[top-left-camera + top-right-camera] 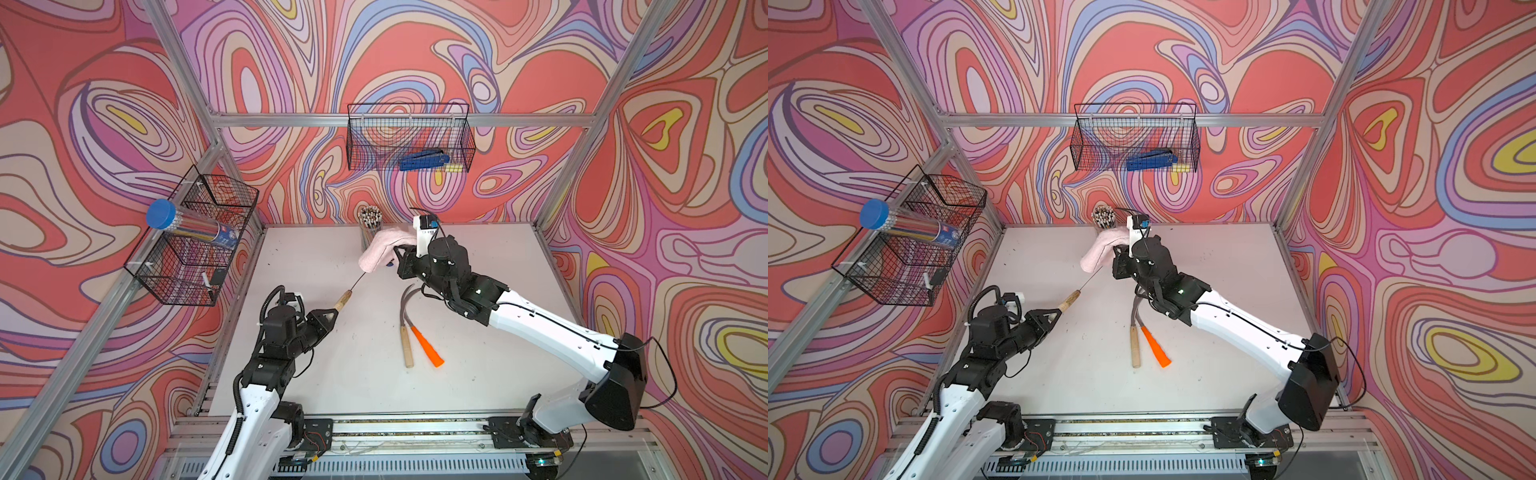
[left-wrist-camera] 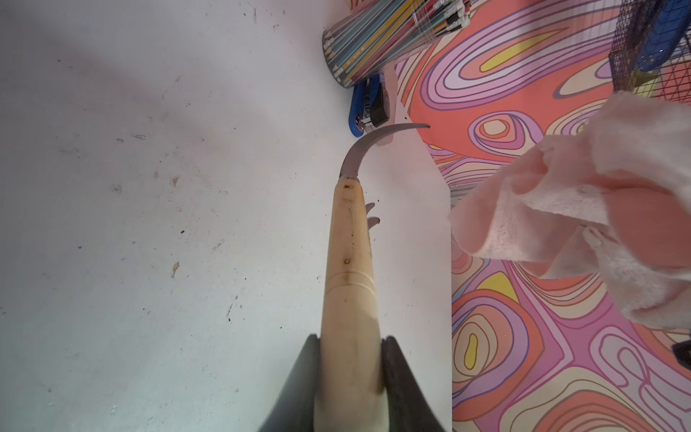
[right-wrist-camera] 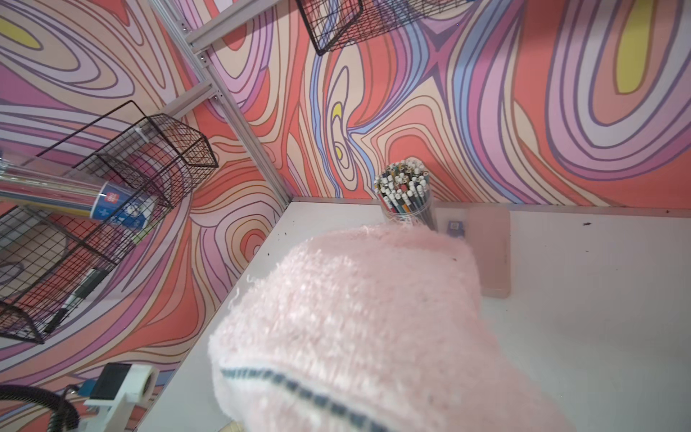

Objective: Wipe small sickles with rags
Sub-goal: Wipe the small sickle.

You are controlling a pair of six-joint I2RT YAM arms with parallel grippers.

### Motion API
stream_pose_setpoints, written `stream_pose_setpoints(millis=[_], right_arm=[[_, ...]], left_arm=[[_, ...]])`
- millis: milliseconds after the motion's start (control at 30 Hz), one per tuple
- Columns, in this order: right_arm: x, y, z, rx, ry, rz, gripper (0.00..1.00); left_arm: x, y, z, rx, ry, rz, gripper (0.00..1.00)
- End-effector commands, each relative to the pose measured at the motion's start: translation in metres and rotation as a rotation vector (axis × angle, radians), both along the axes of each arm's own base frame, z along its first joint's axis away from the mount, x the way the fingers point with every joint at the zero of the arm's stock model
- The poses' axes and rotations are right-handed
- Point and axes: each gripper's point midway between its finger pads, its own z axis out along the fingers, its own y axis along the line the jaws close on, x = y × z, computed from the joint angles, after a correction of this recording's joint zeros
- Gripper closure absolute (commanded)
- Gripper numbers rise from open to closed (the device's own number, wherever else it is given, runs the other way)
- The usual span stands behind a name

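My left pincer [image 1: 332,312] is pressed together on the butt of one wooden-handled sickle [image 2: 349,284], just left of centre in both top views. Its thin blade points up and right toward the rag [image 1: 380,249]. My right pincer [image 1: 397,254] pinches that single pale-pink rag above the frame's centre, and the cloth drapes over the pincer's tips and hides them in the right wrist view. From above, the blade's tip reaches the rag's lower edge, yet in the left wrist view they look apart, so I cannot tell whether they touch.

I count three sickles. Besides the one I hold, a second wooden-handled sickle [image 1: 407,349] and an orange-handled sickle [image 1: 429,348] lie side by side on the table [image 1: 332,374] at centre, their blades curving under my right arm. One pencil cup [image 1: 370,220] stands at the table's back edge. Two baskets hang on the walls: a wire basket [image 1: 232,195] at left and another wire basket [image 1: 374,137] at upper centre.
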Motion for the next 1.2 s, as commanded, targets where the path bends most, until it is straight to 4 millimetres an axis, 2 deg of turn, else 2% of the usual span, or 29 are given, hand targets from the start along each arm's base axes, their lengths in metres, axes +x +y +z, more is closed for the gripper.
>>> stream_pose_setpoints(millis=[0, 100, 167, 233, 267, 367, 400, 500, 633, 867, 1167], right_arm=[[0.020, -0.022, -0.043, -0.052, 0.079, -0.088, 1.00], [0.041, -0.044, -0.061, -0.026, 0.131, -0.135, 1.00], [0.055, -0.049, -0.073, -0.030, 0.161, -0.149, 1.00], [0.066, -0.045, -0.086, -0.047, 0.194, -0.144, 1.00], [0.071, -0.040, -0.094, -0.060, 0.211, -0.135, 1.00], [0.083, -0.022, -0.101, -0.071, 0.225, -0.085, 1.00], [0.088, -0.016, -0.112, -0.086, 0.246, -0.077, 1.00], [0.098, -0.002, -0.110, -0.082, 0.236, -0.039, 1.00], [0.103, 0.011, -0.110, -0.078, 0.239, 0.003, 1.00], [0.102, 0.019, -0.113, -0.068, 0.237, 0.043, 1.00], [0.097, 0.022, -0.143, -0.061, 0.278, 0.064, 1.00]], left_arm=[[0.001, -0.001, 0.027, -0.031, -0.102, -0.004, 1.00], [-0.003, 0.001, 0.036, -0.028, -0.137, 0.005, 1.00], [-0.005, 0.001, 0.042, -0.031, -0.161, 0.005, 1.00], [-0.007, 0.000, 0.049, -0.033, -0.186, -0.004, 1.00], [-0.008, 0.000, 0.051, -0.033, -0.193, -0.006, 1.00], [-0.010, 0.000, 0.053, -0.035, -0.194, -0.007, 1.00], [-0.010, 0.000, 0.052, -0.036, -0.191, -0.010, 1.00], [-0.008, -0.003, 0.050, -0.038, -0.182, -0.024, 1.00], [-0.006, -0.004, 0.050, -0.045, -0.182, -0.030, 1.00], [-0.005, -0.004, 0.048, -0.043, -0.176, -0.029, 1.00], [-0.005, -0.003, 0.048, -0.043, -0.180, -0.022, 1.00]])
